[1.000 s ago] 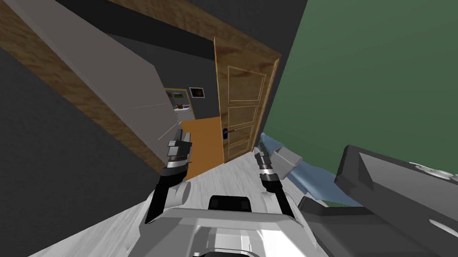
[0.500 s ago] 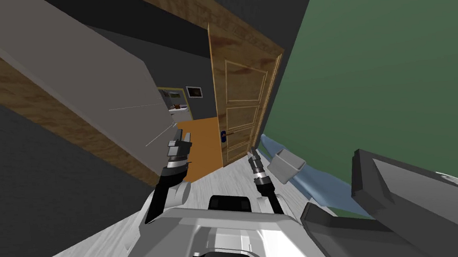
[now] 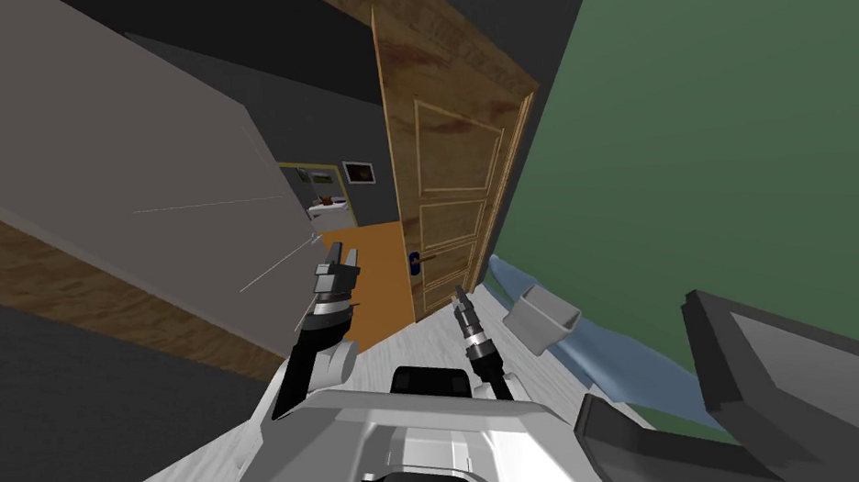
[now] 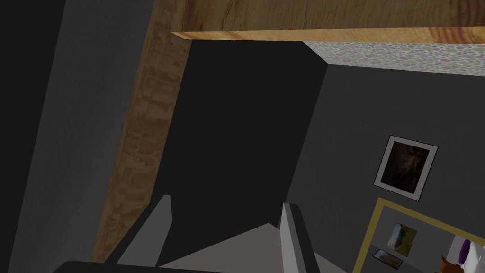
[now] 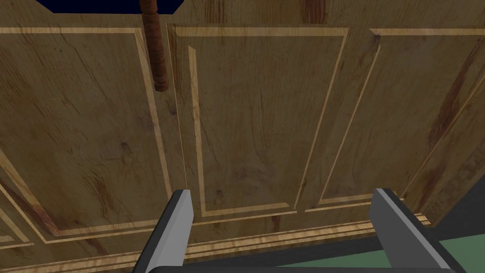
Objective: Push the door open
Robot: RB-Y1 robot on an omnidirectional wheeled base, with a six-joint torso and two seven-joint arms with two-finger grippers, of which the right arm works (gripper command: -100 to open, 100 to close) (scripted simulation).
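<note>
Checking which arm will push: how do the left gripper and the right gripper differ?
The right gripper faces the wooden door, close to its handle; the left gripper points through the gap past the door's edge. The right gripper's fingers stand wider apart than the left's. Both are open and hold nothing.

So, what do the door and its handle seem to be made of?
The door looks like wood with a matte brown finish: grain streaks, dark knots and paler lines framing its panels. The handle is a reddish-brown rod, perhaps wood too; fine rings cross it, but that is uncertain.
</note>
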